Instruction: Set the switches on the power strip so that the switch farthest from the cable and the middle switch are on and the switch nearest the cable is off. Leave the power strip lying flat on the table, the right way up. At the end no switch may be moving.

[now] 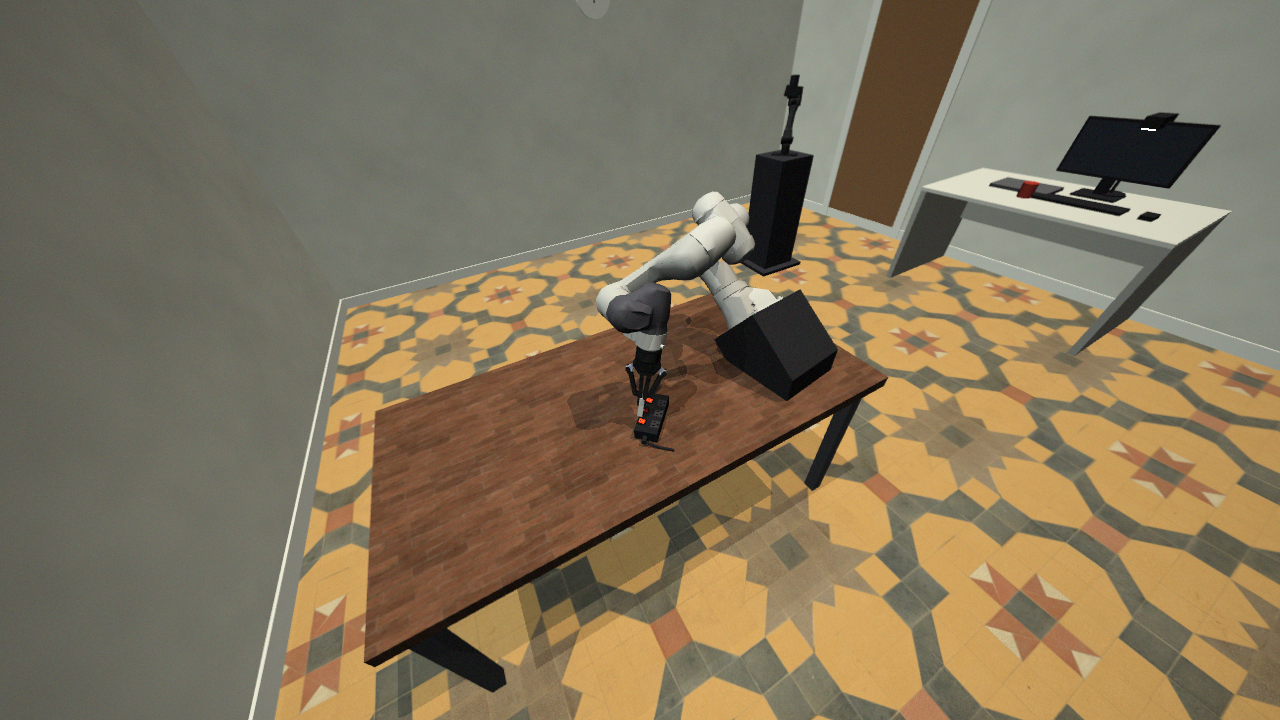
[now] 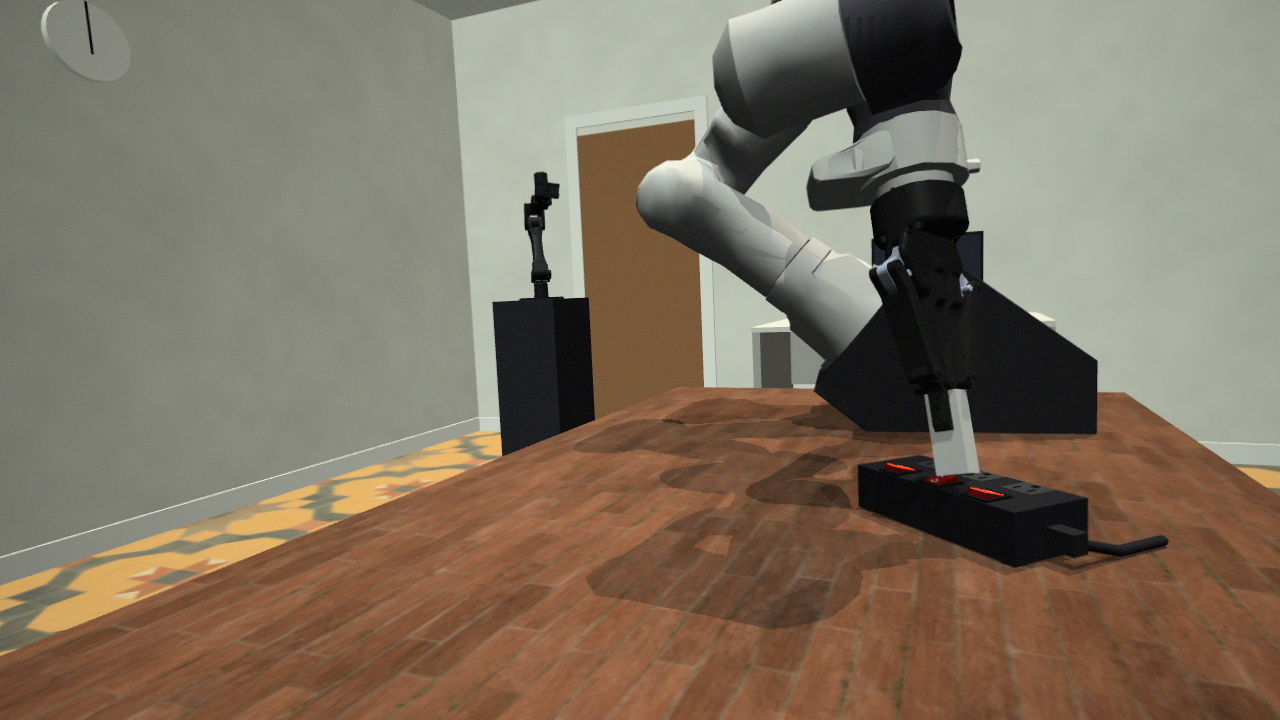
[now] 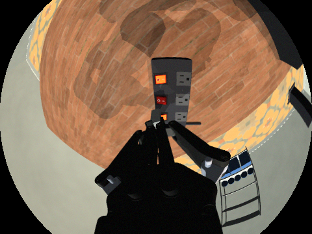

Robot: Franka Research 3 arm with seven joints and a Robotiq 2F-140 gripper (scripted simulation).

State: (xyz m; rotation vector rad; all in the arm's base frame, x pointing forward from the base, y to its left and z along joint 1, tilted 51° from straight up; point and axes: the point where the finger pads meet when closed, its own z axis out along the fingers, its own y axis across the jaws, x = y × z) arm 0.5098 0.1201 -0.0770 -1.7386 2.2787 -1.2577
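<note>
A black power strip (image 1: 655,419) (image 2: 1002,528) (image 3: 171,67) lies flat and right way up on the wooden table (image 1: 492,501) (image 2: 537,582). Its cable (image 1: 660,445) (image 2: 1127,543) (image 3: 194,123) leaves the near end. The farthest switch (image 2: 899,466) (image 3: 161,78) glows bright orange. The middle switch (image 2: 941,480) (image 3: 161,100) is a darker red. The nearest switch (image 2: 984,491) (image 3: 164,116) glows orange and is partly hidden by my fingers in the wrist view. My gripper (image 1: 644,404) (image 2: 955,462) (image 3: 156,114) is shut and empty. Its tips point down onto the strip's top, between the middle and nearest switches.
The arm's black base box (image 1: 778,344) (image 2: 1029,376) stands at the table's far right end, behind the strip. A black pedestal with a small black robot arm and a white desk with a monitor (image 1: 1056,214) stand on the floor beyond the table.
</note>
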